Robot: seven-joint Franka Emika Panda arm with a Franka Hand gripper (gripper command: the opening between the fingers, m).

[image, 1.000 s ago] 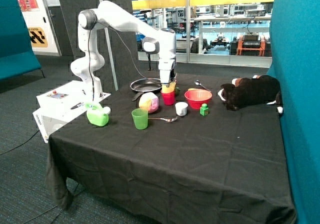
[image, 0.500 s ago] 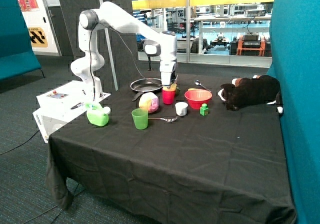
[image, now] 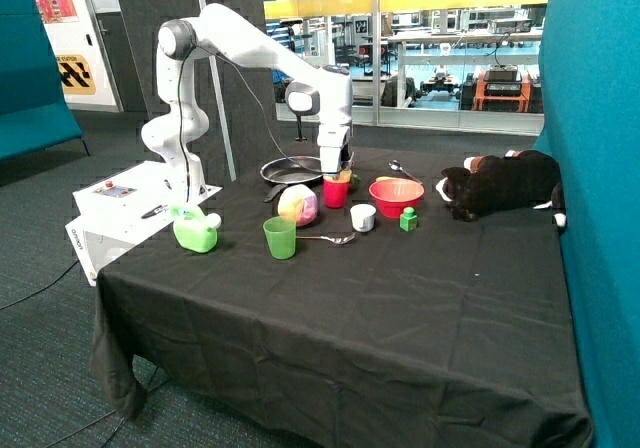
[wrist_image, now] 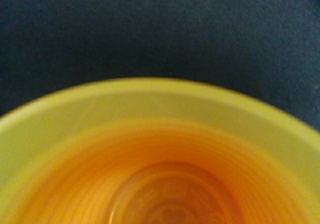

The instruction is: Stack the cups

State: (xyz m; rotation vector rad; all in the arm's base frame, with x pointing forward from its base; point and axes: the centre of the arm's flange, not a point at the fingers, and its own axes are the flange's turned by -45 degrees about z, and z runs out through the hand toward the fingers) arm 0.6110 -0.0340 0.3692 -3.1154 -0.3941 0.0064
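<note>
The yellow cup (image: 344,176) sits nested in the pink-red cup (image: 336,194) near the back of the black table; only its rim shows above the pink-red one. My gripper (image: 336,170) is straight above, down at the yellow rim and opening to let go of it. In the wrist view the yellow cup's inside (wrist_image: 150,134) fills most of the picture, glowing orange-red lower down. The green cup (image: 280,238) stands alone, upright, nearer the front, apart from the gripper.
A colourful ball (image: 298,205) lies beside the stack, with a black pan (image: 292,171) behind it. A small white cup (image: 363,218), a red bowl (image: 396,197), a green block (image: 408,219) and a spoon (image: 330,238) are close by. A green container (image: 196,230) and a plush toy (image: 500,183) lie at opposite table sides.
The gripper has lowered the yellow cup from above the pink-red cup down into it; less yellow shows now.
</note>
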